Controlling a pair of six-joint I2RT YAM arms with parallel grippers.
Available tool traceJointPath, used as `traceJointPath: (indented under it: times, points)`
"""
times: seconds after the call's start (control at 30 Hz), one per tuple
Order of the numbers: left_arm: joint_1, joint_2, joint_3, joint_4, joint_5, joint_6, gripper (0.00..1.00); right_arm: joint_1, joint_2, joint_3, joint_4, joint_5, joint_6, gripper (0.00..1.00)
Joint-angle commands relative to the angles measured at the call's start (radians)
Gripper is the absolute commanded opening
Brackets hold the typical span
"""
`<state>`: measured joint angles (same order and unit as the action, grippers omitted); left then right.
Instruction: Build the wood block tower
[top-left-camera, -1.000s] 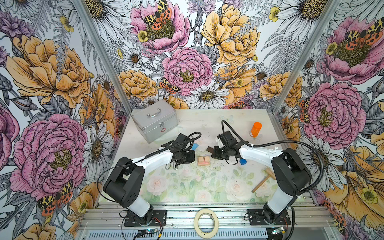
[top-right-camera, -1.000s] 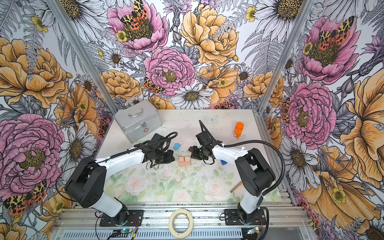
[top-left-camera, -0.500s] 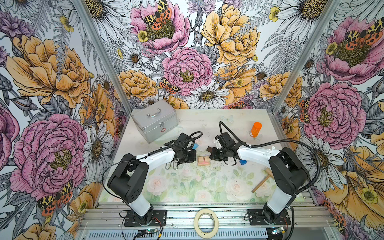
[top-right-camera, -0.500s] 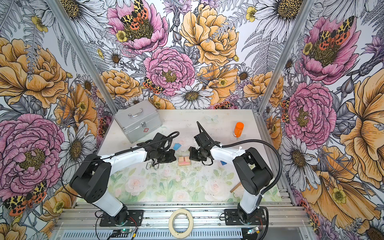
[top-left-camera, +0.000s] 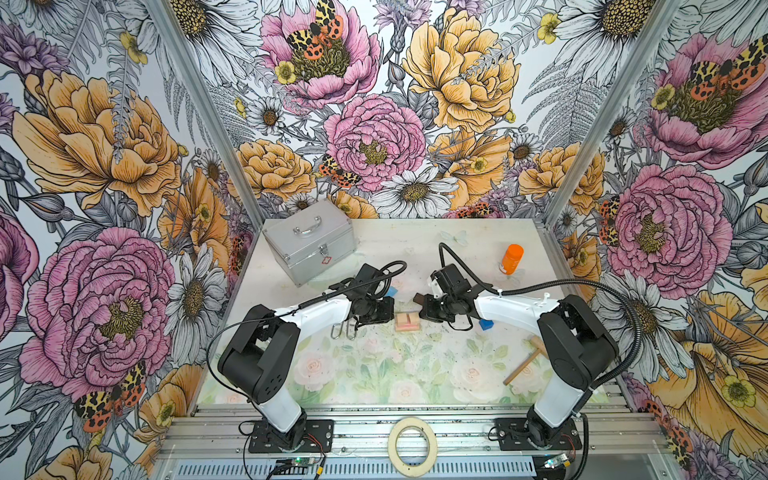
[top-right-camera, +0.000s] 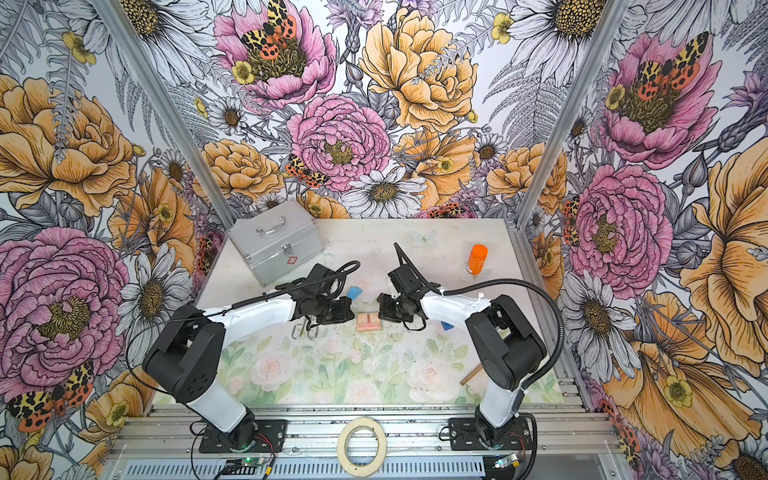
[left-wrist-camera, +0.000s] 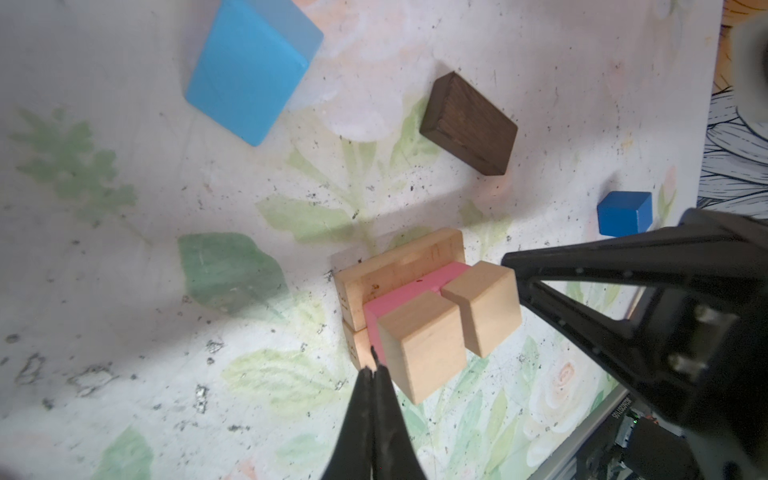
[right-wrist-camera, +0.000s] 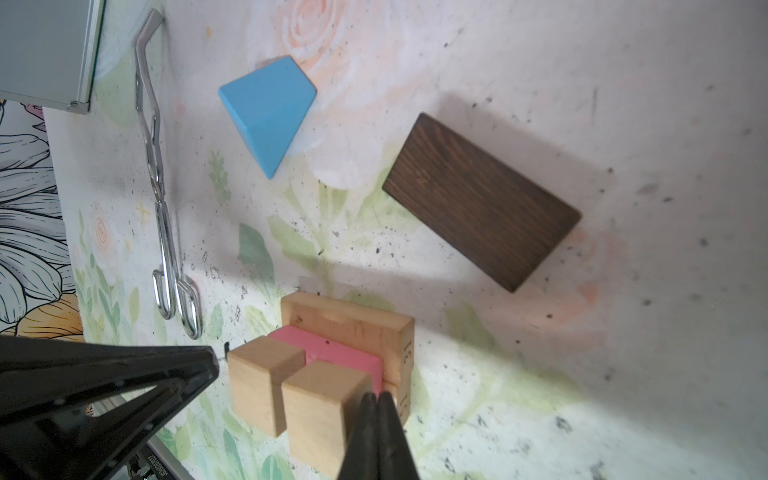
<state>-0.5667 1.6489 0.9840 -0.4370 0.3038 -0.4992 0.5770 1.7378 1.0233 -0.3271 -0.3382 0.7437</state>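
Part-built wood block tower (top-left-camera: 407, 322) at worktop (top-left-camera: 374, 374) centre: tan bars (left-wrist-camera: 399, 266), pink bar (left-wrist-camera: 401, 296), two tan cubes (left-wrist-camera: 419, 345). Yet to add: dark brown bar (left-wrist-camera: 468, 124), blue blocks (left-wrist-camera: 249, 70), loose nearby. Flanking, left hand (left-wrist-camera: 373, 374), right hand (right-wrist-camera: 377, 401), both closed, empty.

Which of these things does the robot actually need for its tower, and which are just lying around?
For the job: half-built tower, brown bar, pale blue block, blue cube.
Lying about: case, tongs, orange bottle, stick, tape ring.
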Motion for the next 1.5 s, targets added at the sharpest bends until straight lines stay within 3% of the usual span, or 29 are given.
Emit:
traceJointPath:
  times: [0.0,1.47]
  points:
    - [-0.006,0.017,0.033,0.026,0.028,-0.002,0.03,0.009,-0.003,-0.007,0.019,-0.004,0.011,0.00]
    - [-0.014,0.042,0.055,0.037,0.044,-0.004,0.03,0.026,-0.018,0.000,0.019,0.016,0.020,0.00]
